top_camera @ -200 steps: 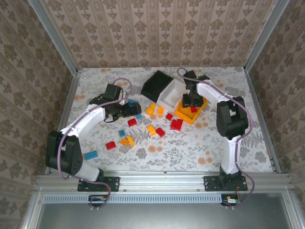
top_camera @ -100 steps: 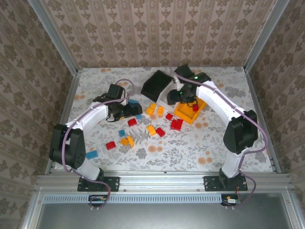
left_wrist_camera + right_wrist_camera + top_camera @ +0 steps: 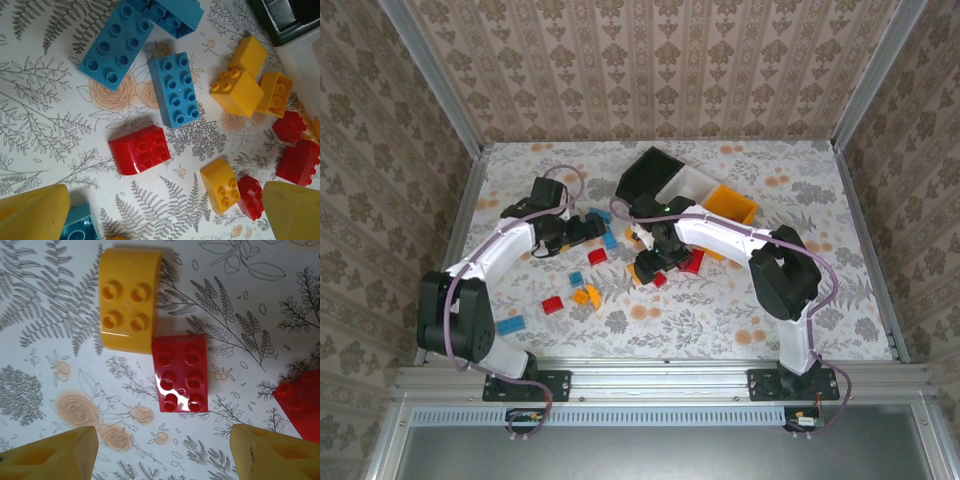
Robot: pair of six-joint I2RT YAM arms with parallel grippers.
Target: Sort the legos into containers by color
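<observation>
Directly under the right gripper (image 3: pixel 162 452), whose yellow fingers (image 3: pixel 50 452) stand wide apart with nothing between them, lies a red six-stud brick (image 3: pixel 180 372). A yellow four-stud brick (image 3: pixel 128 300) touches its far corner, and a second red brick (image 3: pixel 300 400) shows at the right edge.

The left gripper (image 3: pixel 162 215) is spread open and empty too, above a red four-stud brick (image 3: pixel 139 150). Just beyond that lie a blue eight-stud brick (image 3: pixel 174 90) and a longer blue brick (image 3: pixel 116 44), with a cluster of yellow bricks (image 3: pixel 237 85) to the right.

From above, both arms reach into the loose legos mid-table. Behind them the black bin (image 3: pixel 650 178), the white bin (image 3: pixel 695 182) and the orange-yellow bin (image 3: pixel 732 205) sit in a row, touching. A lone blue brick (image 3: pixel 510 323) lies well apart near the left arm's base, on the floral tablecloth (image 3: pixel 720 310).
</observation>
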